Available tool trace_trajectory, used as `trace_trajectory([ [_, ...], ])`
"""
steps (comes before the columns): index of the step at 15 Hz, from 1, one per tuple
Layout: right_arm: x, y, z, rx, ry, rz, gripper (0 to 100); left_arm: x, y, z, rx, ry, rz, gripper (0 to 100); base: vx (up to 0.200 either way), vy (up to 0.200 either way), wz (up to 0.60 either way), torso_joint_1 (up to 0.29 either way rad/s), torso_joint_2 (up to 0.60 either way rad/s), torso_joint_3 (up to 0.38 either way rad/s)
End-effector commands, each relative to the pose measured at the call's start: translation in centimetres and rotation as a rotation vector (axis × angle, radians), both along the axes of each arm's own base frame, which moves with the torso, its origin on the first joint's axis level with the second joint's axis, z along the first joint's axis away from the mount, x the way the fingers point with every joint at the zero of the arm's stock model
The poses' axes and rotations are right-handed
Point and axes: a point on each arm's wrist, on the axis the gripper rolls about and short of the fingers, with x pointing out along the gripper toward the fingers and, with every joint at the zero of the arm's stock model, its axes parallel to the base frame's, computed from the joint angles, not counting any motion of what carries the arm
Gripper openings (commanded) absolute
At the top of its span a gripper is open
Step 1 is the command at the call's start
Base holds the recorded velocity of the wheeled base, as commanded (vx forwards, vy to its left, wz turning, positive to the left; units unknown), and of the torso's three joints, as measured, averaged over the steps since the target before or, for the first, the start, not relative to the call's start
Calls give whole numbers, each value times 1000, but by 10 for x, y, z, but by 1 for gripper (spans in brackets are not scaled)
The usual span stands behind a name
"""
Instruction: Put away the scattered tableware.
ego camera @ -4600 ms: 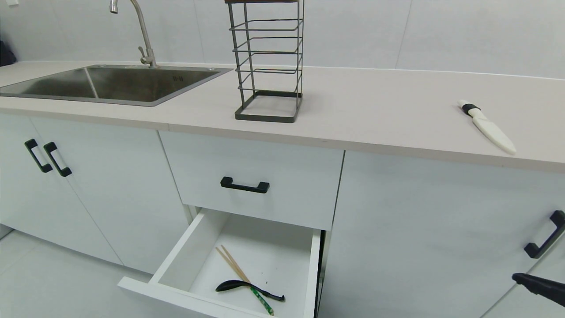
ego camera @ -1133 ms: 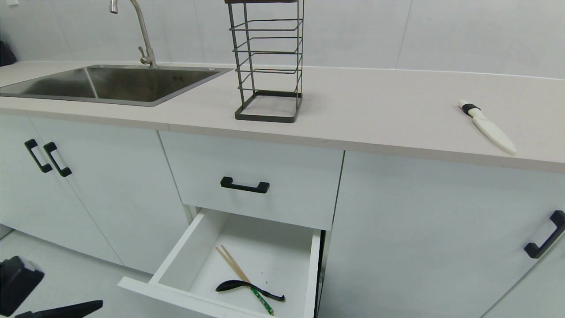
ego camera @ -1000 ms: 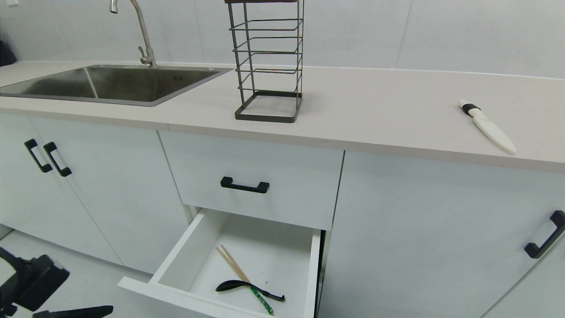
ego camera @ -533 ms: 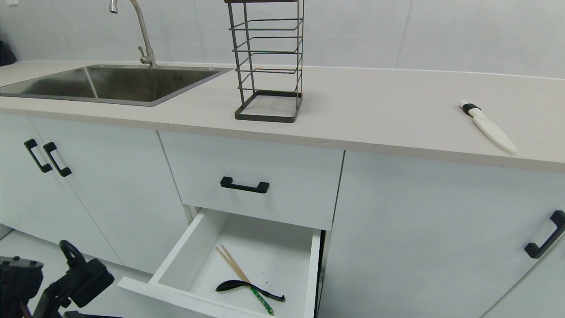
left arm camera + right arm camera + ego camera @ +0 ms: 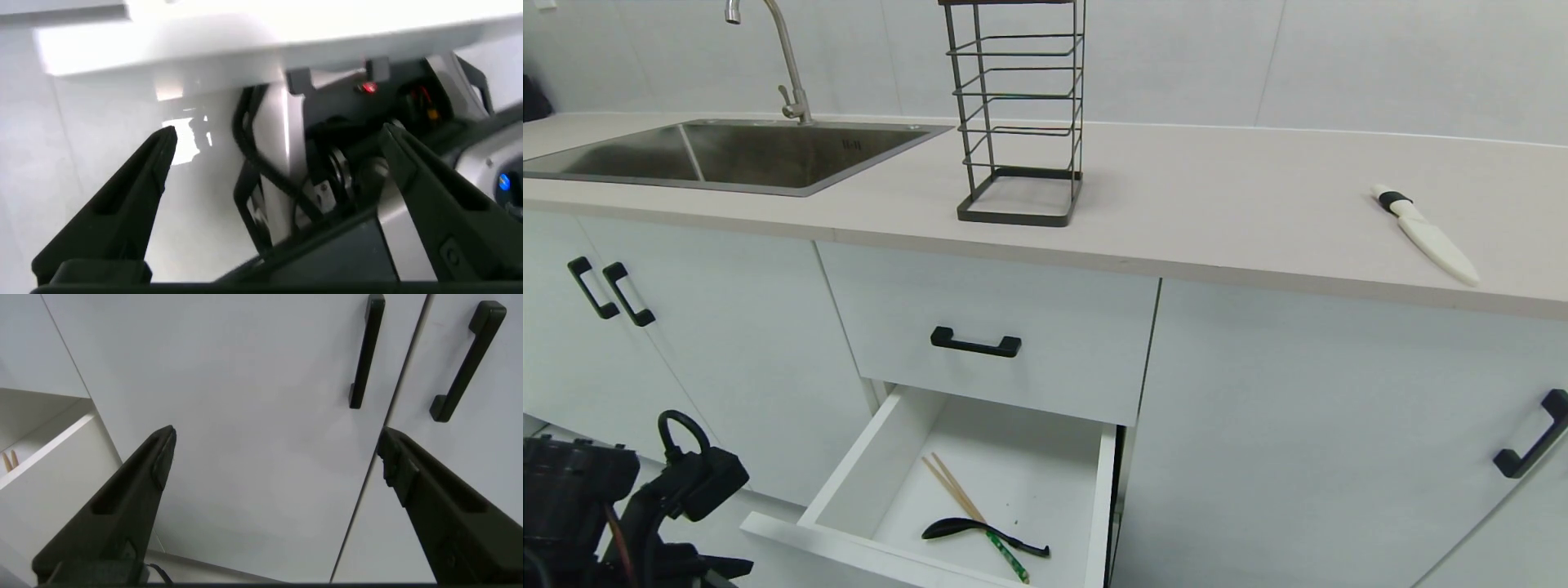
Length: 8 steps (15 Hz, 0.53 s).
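Knife [image 5: 1423,233] is the one bit of tableware out on the counter [image 5: 1217,204], lying flat over at the right side of the frame. It's cream-white all over with a black band near the far end. It sits at an angle, pointed end aimed at the counter's front edge, well apart from everything else.

The rest is already in the lower drawer [image 5: 849,482], which is pulled out at bottom centre. A pair of wooden chopsticks [image 5: 953,483] with green patterned ends lies diagonally on the drawer floor. A black spoon [image 5: 980,531] lies across them near the front, bowl to the left.

Up top there's a tall black wire rack [image 5: 1018,114] standing in the middle of the counter. A steel sink [image 5: 727,155] with its faucet [image 5: 784,57] is at upper left. The drawer above the pulled-out one is closed, black handle [image 5: 975,343] on it.

The left arm [image 5: 698,478] is down in the lower left corner, just beside the drawer's front corner. The left gripper [image 5: 279,139] has its fingers spread wide with nothing between them. Same for the right gripper [image 5: 278,441]: fingers wide apart, gripping nothing, facing white cabinet doors [image 5: 245,416] with black handles.
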Motion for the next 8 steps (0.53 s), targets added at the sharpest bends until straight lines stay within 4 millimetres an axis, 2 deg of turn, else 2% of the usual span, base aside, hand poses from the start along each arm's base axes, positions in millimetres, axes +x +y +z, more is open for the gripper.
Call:
trace_trajectory([
  [1, 0, 0, 0, 0, 3, 1, 100, 8, 0, -4, 4, 29, 8, 100, 0, 0, 0, 0, 0, 0],
  [3, 0, 0, 0, 0, 3, 1, 100, 19, -1, -2, 4, 31, 5, 100, 0, 0, 0, 0, 0, 0],
  [8, 0, 0, 0, 0, 3, 1, 100, 26, -1, -4, 8, 48, -1, 100, 0, 0, 0, 0, 0, 0],
])
